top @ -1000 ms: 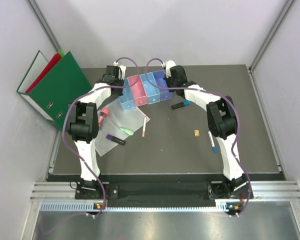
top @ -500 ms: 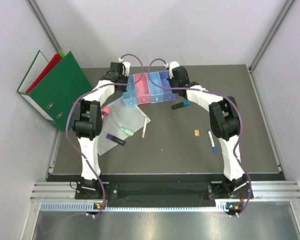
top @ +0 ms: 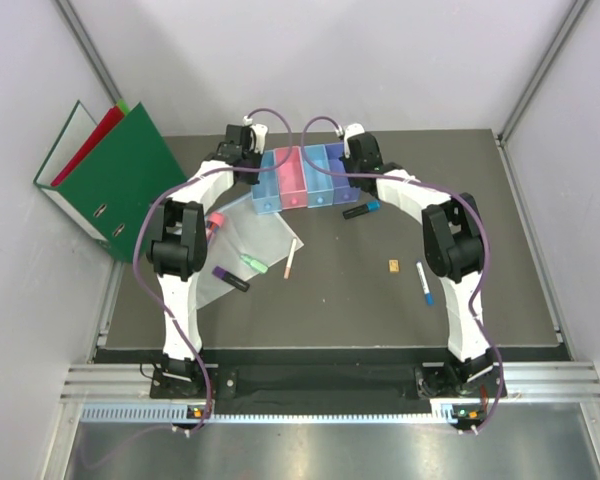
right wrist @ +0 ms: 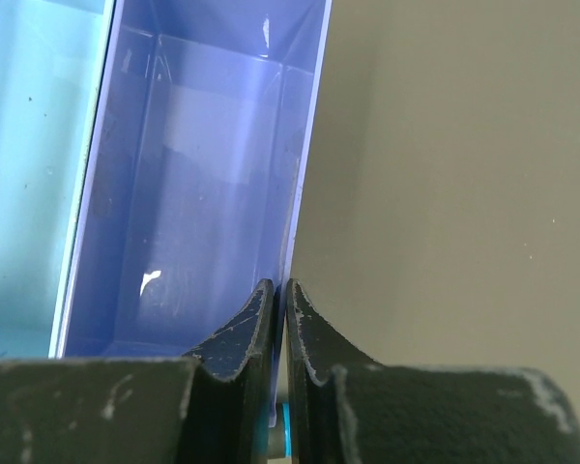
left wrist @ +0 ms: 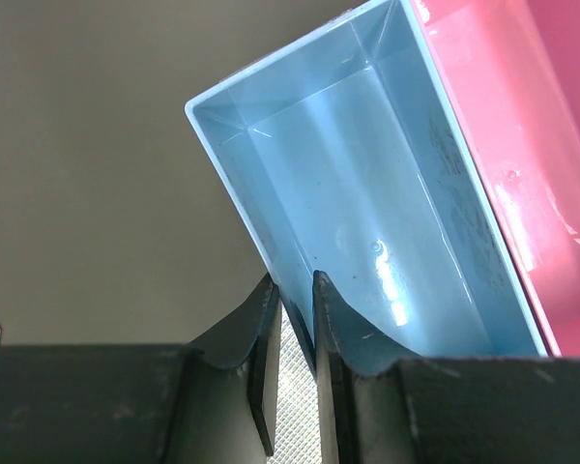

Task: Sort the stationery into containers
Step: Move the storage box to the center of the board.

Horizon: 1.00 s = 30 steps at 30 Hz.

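We see the left gripper (left wrist: 290, 324) pinching the wall of the light blue bin (left wrist: 367, 222), the right gripper (right wrist: 276, 324) clamped on the purple bin (right wrist: 193, 193), upper centre.

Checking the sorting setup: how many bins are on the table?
4, joined in a row: light blue bin, pink bin, blue bin, purple bin, left to right. None appears hidden.

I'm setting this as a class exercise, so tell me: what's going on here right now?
Two robot arms hold the row of four bins between them. The left gripper is clamped on the outer wall of the light blue bin, and the right gripper on the outer wall of the purple bin. Both of those bins look empty. Nothing is sorted yet: a blue-capped marker, a tan block and a blue-tipped pen lie on the table, with more pieces on or beside the clear sleeve.
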Each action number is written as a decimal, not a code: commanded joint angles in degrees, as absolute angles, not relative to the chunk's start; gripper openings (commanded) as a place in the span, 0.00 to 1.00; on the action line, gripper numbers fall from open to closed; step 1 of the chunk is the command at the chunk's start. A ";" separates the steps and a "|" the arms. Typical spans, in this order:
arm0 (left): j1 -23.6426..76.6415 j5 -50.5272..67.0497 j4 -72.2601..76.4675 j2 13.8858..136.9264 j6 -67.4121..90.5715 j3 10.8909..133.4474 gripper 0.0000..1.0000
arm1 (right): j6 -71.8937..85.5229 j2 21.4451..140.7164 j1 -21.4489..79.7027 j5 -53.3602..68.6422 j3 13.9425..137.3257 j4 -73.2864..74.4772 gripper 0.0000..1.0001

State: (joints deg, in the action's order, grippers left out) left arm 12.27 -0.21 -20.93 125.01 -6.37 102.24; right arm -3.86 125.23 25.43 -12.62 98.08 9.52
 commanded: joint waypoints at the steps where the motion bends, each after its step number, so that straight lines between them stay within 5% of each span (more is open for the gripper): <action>1: 14.94 6.42 -17.75 123.13 -8.96 105.47 0.00 | -3.78 121.90 26.02 -10.90 102.74 7.65 0.00; 30: 17.75 9.32 -18.99 125.42 -11.25 109.07 0.00 | -6.06 118.39 24.79 -15.12 99.23 7.65 0.00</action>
